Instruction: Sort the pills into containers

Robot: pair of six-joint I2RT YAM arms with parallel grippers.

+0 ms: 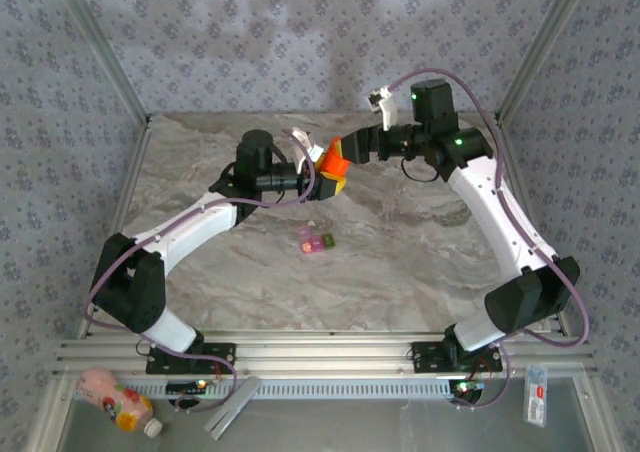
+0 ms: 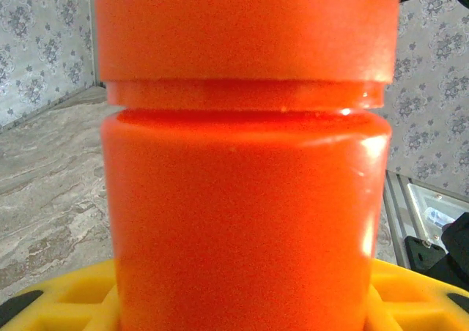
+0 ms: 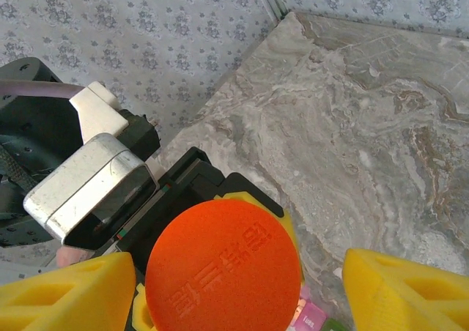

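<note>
A small orange bottle [image 1: 335, 156] with an orange cap [image 3: 223, 265] is held upright above the marble table [image 1: 420, 262], and my left gripper [image 1: 330, 179] is shut on its body [image 2: 245, 221] with yellow fingers [image 2: 66, 294]. My right gripper [image 1: 349, 149] hangs over the cap, open, one yellow finger [image 3: 66, 294] close to the cap's left side and the other [image 3: 407, 294] apart from it on the right. The containers [image 1: 314, 240], a pink and green pill case, lie on the table below, partly in sight [image 3: 314, 316]. The pills are out of view.
Patterned walls and aluminium posts [image 1: 105, 57] enclose the table. On the front ledge lie a pink drink bottle [image 1: 115, 398], a grey strip [image 1: 232, 405] and a small packet [image 1: 537, 394]. Bare marble spreads around the pill case.
</note>
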